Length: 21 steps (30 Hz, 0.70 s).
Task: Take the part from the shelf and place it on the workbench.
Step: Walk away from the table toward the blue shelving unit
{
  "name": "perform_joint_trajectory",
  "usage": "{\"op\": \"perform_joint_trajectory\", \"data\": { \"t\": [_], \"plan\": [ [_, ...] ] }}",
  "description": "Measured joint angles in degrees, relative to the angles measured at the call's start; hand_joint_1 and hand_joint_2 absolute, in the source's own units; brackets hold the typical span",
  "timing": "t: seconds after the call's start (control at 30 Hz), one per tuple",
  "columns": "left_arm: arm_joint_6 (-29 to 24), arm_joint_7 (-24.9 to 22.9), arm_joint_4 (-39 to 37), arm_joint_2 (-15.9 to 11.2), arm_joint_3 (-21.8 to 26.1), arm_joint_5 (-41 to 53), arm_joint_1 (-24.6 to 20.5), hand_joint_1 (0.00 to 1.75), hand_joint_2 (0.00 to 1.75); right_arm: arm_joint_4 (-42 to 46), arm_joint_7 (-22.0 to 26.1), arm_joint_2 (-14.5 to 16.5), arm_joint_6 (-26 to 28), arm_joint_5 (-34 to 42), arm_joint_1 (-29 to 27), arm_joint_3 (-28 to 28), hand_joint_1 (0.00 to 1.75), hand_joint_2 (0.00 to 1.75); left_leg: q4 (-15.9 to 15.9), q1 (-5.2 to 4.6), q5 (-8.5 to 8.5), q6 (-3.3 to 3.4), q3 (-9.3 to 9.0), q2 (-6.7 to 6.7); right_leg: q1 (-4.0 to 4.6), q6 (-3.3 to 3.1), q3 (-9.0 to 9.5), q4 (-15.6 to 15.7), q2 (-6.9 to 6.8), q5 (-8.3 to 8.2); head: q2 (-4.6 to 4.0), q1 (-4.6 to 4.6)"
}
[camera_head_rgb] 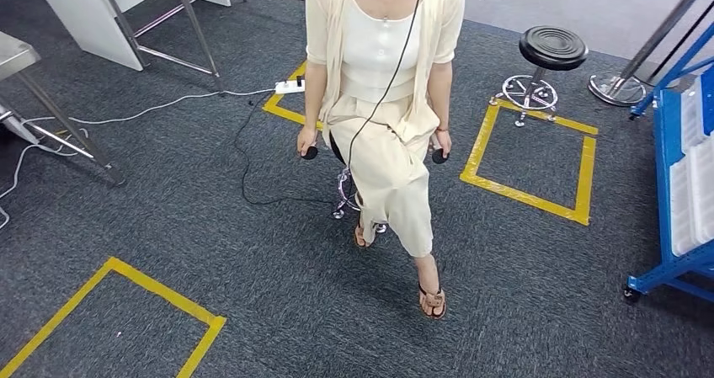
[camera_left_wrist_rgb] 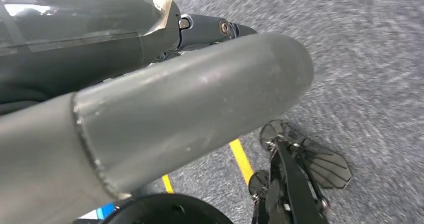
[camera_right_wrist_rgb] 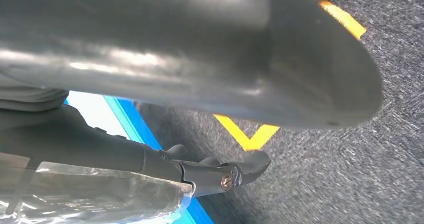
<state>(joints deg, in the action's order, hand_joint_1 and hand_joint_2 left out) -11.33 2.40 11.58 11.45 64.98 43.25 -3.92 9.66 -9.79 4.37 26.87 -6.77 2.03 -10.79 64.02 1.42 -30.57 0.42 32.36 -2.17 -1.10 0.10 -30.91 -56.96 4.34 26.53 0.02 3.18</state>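
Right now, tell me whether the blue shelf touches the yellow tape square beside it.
Apart. The head view shows grey carpet between the blue shelf and the yellow tape square's nearest edge.

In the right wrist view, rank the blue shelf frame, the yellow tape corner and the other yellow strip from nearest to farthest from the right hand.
1. blue shelf frame: directly behind the right hand and its fingers.
2. yellow tape corner: on the carpet, seen between thumb and fingers.
3. other yellow strip: farthest, past the thumb tip.

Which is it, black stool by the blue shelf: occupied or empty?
Empty: the stool shows a bare round seat; the person is apart from it.
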Motion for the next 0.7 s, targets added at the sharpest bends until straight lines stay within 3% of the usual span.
{"op": "perform_joint_trajectory", "data": {
  "t": [0.03,0.1,0.17,0.23,0.3,0.37,0.4,0.43,0.47,0.53,0.6,0.63,0.67,0.7],
  "plan": [
    [0.0,0.0,0.0,0.0,0.0,0.0,0.0,0.0,0.0,0.0,0.0,0.0,0.0,0.0,0.1,0.0,0.0,0.0,-3.2,0.1,1.12,0.1,-1.45,-1.13,0.16,0.2,-0.17,-0.2,0.68,-0.04,0.0,0.02],
    [0.0,0.0,0.0,-0.1,0.0,0.0,0.0,0.0,0.0,0.0,0.0,0.1,0.0,0.0,0.2,0.0,0.0,0.0,-5.7,-0.1,1.44,0.44,-2.4,-2.22,0.31,0.97,-0.84,-0.3,1.84,-0.3,0.0,0.04],
    [0.0,0.0,0.0,0.0,0.0,0.0,-0.1,0.0,0.0,0.0,0.0,0.0,0.0,0.0,0.1,0.0,0.0,0.0,-6.1,-0.34,1.88,1.21,-2.39,-0.87,0.18,1.88,-1.61,-0.3,2.65,-0.61,0.0,0.06],
    [0.0,0.0,0.0,0.0,0.0,0.0,-0.1,0.0,0.0,0.0,0.0,0.0,0.0,0.0,0.0,0.0,0.0,0.0,-6.8,-0.32,2.51,2.21,-2.45,0.64,0.32,1.97,-3.19,-2.7,0.66,0.71,0.0,0.19],
    [0.0,0.0,0.0,0.0,0.0,0.0,-0.1,0.0,0.0,0.0,0.0,0.0,0.0,0.0,0.1,0.0,0.0,0.0,-7.1,-0.45,2.8,2.72,-2.3,2.33,0.39,1.47,-6.6,-9.5,-2.47,4.13,0.0,0.44],
    [0.0,-0.1,0.0,0.0,0.0,0.1,0.0,0.0,0.0,0.0,0.0,0.1,0.0,0.0,0.2,0.0,0.0,0.0,-7.0,-0.65,2.82,2.78,-2.1,4.04,0.28,1.59,-9.7,-16.1,-3.51,6.72,0.0,0.57],
    [0.0,-0.2,0.0,0.0,0.0,0.1,0.0,0.0,0.0,0.0,0.0,0.0,0.0,0.0,0.1,0.0,0.0,0.0,-7.0,-0.71,2.81,2.76,-2.03,4.84,0.22,1.96,-9.86,-17.0,-3.69,6.82,0.0,0.58],
    [-0.1,-0.3,0.0,0.1,0.0,0.1,0.0,0.0,0.0,0.0,-0.1,0.0,0.0,0.0,0.0,0.0,0.0,0.0,-7.0,-0.74,2.8,2.74,-2.03,5.58,0.17,2.48,-8.67,-15.3,-3.96,6.03,0.0,0.6],
    [-0.1,-0.4,0.0,0.1,0.0,0.2,0.0,0.0,0.0,0.0,-0.2,0.0,0.0,-0.1,0.0,0.0,0.0,0.0,-7.0,-0.75,2.76,2.66,-2.09,6.3,0.07,3.01,-6.4,-11.5,-4.61,4.7,0.0,0.6],
    [-0.1,-0.5,0.0,0.2,0.0,0.2,-0.1,0.0,0.0,0.0,-0.4,0.0,0.0,-0.1,0.1,0.0,0.0,0.0,-6.9,-1.0,2.52,2.22,-2.42,7.5,0.13,3.34,-1.63,-3.1,-7.38,2.06,0.0,0.61],
    [-0.1,-0.5,-0.1,0.2,0.0,0.2,-0.1,0.0,0.0,0.0,-0.6,0.0,0.0,-0.3,0.4,0.0,0.0,0.0,-6.9,-1.25,2.22,1.46,-2.86,8.58,0.53,2.59,-0.18,0.0,-8.79,0.97,0.0,0.44],
    [-0.1,-0.5,-0.1,0.3,0.0,0.2,-0.2,0.0,0.0,0.0,-0.7,0.0,0.0,-0.3,0.4,0.0,0.0,0.0,-7.0,-1.23,2.13,1.06,-3.08,9.14,0.81,2.17,-0.36,0.0,-8.31,0.77,0.0,0.36],
    [-0.1,-0.5,-0.1,0.3,0.0,0.2,-0.3,0.0,0.0,0.0,-0.7,0.0,0.0,-0.4,0.4,0.0,0.0,0.0,-7.0,-1.09,2.02,0.69,-3.24,9.53,0.52,1.63,-0.29,0.1,-7.52,0.59,0.0,0.29],
    [-0.1,-0.5,-0.1,0.3,0.0,0.2,-0.4,0.0,0.0,0.0,-0.8,-0.1,-0.1,-0.4,0.4,0.0,0.0,0.0,-6.5,-0.92,1.55,0.32,-3.23,8.9,0.22,1.17,-0.15,0.3,-6.88,0.37,0.0,0.25]
  ]
}}
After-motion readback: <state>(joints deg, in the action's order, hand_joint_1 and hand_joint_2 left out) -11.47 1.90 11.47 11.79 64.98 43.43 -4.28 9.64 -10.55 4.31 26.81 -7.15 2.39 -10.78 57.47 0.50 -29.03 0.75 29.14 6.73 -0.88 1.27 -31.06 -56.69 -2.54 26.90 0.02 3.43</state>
